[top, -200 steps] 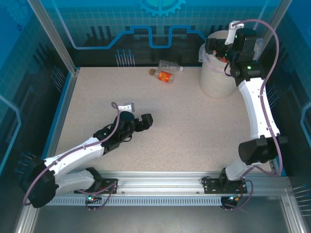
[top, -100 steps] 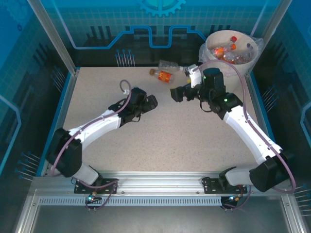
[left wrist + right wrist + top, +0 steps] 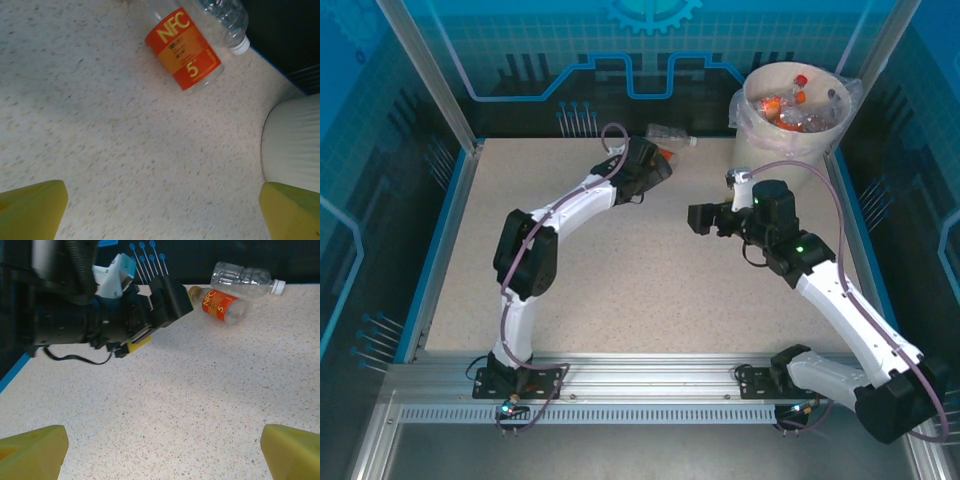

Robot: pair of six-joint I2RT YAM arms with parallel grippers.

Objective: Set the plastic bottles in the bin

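left gripper (image 3: 655, 165) has swung toward the large cream-white round bin (image 3: 778, 155): now spread, empty, near the orange-labelled clear plastic bottle (image 3: 184, 47) lying left of the bin. right gripper (image 3: 698, 218) also spread, empty. Bottle likely light, slick, crushable: grip mid-label.

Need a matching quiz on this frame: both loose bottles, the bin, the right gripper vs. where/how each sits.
1. orange-labelled clear plastic bottle
2. unlabelled clear plastic bottle with white cap
3. round cream-white bin
4. right gripper

A. far right corner, bottles inside
B. open, empty, over the table's middle
C. along the far edge, behind the other bottle
D. just ahead of the open left gripper

Pairs: 1-D, 2-C, 3-A, 4-B
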